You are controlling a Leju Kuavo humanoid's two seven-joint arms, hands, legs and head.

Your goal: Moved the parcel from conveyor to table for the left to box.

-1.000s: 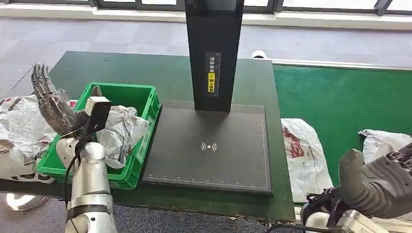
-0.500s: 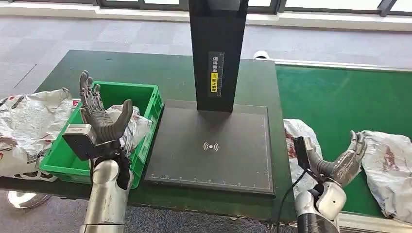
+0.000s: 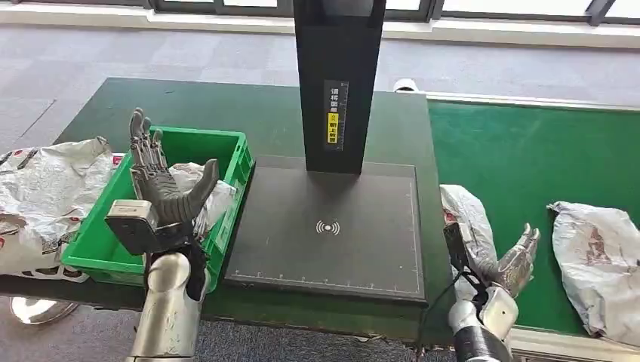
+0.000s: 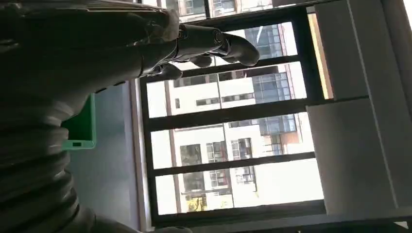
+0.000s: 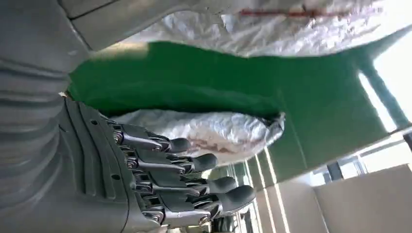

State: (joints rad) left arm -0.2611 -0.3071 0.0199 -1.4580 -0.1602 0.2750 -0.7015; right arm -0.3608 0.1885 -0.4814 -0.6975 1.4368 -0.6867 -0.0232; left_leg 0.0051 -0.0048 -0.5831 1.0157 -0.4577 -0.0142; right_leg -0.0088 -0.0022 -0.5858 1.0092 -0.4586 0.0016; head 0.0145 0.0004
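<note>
Two crumpled white parcels lie on the green conveyor: one by the table's edge, one farther right. My right hand hovers open, fingers apart, between them and just right of the nearer one, holding nothing. In the right wrist view its fingers stretch beside the nearer parcel, with the other parcel beyond. My left hand is raised open before the green crate, which holds a white parcel. The left wrist view shows its fingers and a crate corner.
A black scanning platform with a tall black post fills the table's middle between crate and conveyor. More white parcels are heaped left of the crate. The dark green table extends behind the crate.
My right hand has come down and left, from beside the far parcel to next to the nearer one. My left hand turned palm-in a second ago and has since barely moved.
</note>
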